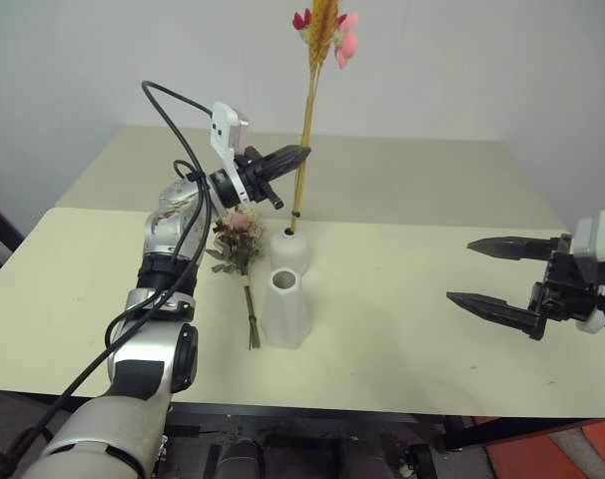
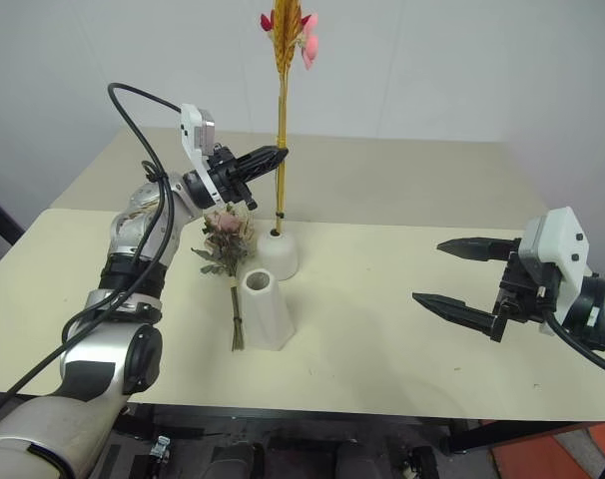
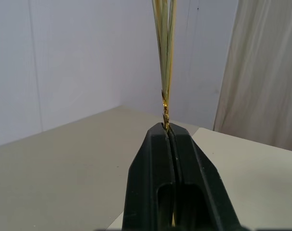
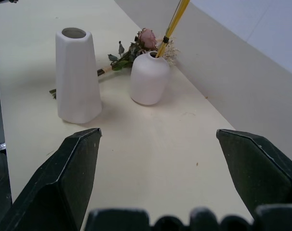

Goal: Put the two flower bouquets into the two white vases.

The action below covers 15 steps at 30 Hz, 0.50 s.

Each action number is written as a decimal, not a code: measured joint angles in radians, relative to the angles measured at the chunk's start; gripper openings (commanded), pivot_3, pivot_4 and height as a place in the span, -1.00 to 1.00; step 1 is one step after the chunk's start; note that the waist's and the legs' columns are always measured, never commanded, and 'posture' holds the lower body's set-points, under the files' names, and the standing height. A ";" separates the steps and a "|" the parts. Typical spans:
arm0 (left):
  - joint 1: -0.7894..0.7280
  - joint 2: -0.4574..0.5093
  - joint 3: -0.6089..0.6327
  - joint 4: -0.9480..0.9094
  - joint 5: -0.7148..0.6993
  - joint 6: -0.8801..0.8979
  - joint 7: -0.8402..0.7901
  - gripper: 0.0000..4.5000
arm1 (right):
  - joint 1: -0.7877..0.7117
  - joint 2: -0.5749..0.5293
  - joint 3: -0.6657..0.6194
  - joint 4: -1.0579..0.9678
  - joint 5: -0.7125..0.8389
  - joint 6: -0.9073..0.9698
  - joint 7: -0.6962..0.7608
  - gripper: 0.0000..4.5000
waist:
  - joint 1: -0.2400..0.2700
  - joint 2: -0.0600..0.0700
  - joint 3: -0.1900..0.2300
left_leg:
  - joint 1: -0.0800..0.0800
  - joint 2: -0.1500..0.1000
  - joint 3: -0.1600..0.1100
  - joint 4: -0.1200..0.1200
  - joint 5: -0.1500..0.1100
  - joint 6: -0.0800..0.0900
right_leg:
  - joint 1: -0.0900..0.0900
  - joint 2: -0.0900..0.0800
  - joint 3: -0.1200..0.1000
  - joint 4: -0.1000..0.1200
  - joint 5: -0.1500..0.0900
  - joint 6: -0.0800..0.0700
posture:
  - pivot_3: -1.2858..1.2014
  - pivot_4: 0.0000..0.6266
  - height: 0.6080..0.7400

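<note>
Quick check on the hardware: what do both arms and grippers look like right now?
Left arm: silver and black segments, with black cables looping alongside. A white camera block sits at its wrist. Left gripper: two black tapered fingers. Right gripper: two long black pointed fingers on a black mount, a white housing behind, a black cable trailing.

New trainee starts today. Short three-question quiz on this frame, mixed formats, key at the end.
1. True or false: the rose bouquet already stands in the tall faceted vase.
2. What is the left end effector shut on? A) the rose bouquet B) the wheat bundle C) the round vase
3. Fill in: the wheat bundle's stem end sits in the mouth of the ____ vase.

Key: 1 false, it lies on the table beside both vases; 2 B; 3 round. The right end effector is open, holding nothing.
</note>
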 measured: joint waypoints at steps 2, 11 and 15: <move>0.000 0.000 0.004 0.000 0.000 0.000 0.001 -0.99 | -0.001 0.000 0.000 0.000 0.000 0.000 0.000 1.00 | 0.000 0.000 0.000 | 0.000 0.000 0.000 0.000 0.000 0.000 | 0.000 0.000 0.000 0.000 0.000 0.000 | 0.03 -0.52 1.00; 0.000 0.001 0.014 0.000 0.000 -0.001 0.000 -0.99 | -0.002 0.000 0.000 0.000 0.000 0.000 0.000 1.00 | 0.000 0.000 0.000 | 0.000 0.000 0.000 0.000 0.000 0.000 | 0.000 0.000 0.000 0.000 0.000 0.000 | 0.03 -0.52 1.00; 0.000 0.001 0.014 0.000 0.000 -0.001 -0.001 -0.99 | -0.002 0.000 0.000 0.000 0.000 0.000 0.000 1.00 | 0.000 0.000 0.000 | 0.000 0.000 0.000 0.000 0.000 0.000 | 0.000 0.000 0.000 0.000 0.000 0.000 | 0.03 -0.52 1.00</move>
